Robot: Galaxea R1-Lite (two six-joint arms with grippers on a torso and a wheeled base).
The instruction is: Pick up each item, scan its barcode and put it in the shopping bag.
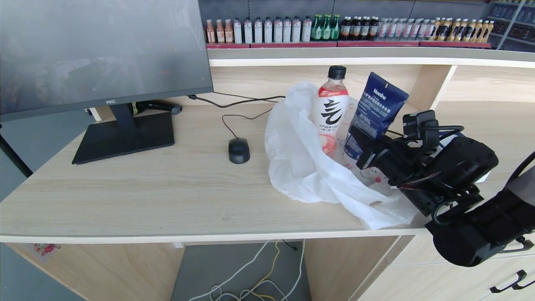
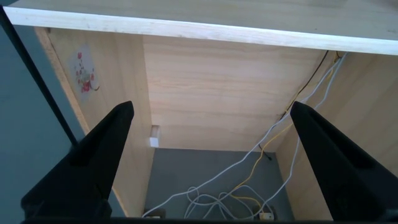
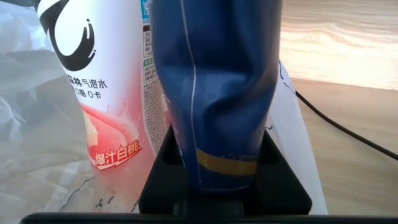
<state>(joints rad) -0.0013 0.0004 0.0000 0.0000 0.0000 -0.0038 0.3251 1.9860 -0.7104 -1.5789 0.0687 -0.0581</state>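
The right gripper [image 1: 363,147] sits over the right side of the counter [image 1: 146,188], its jaws pinching the lower part of the blue pouch [image 1: 378,113]; in the right wrist view the pouch [image 3: 217,93] rises straight up out of the gripper [image 3: 224,186], one black finger on each flat face, and its creased bottom edge with a yellow band lies low between the fingers; the pouch stands nearly upright, leaning slightly to the robot's right at the top, and is held low inside the open white shopping bag [image 1: 301,163]; just beside it, on the robot's left, the drink bottle [image 1: 331,113] stands upright inside the bag, black cap on, with the thin plastic gathered around its lower half; from the wrist the bottle [image 3: 106,81] and pouch look very close, though whether they touch cannot be told; the bag [image 3: 37,155] lies crumpled toward the front edge of the counter; the left gripper [image 2: 211,162] hangs below the counter's front edge with its jaws spread wide and nothing between them, facing the cables [image 2: 249,186] under the desk; a monitor [image 1: 100,50] and a mouse [image 1: 239,150] sit on the counter's left part.
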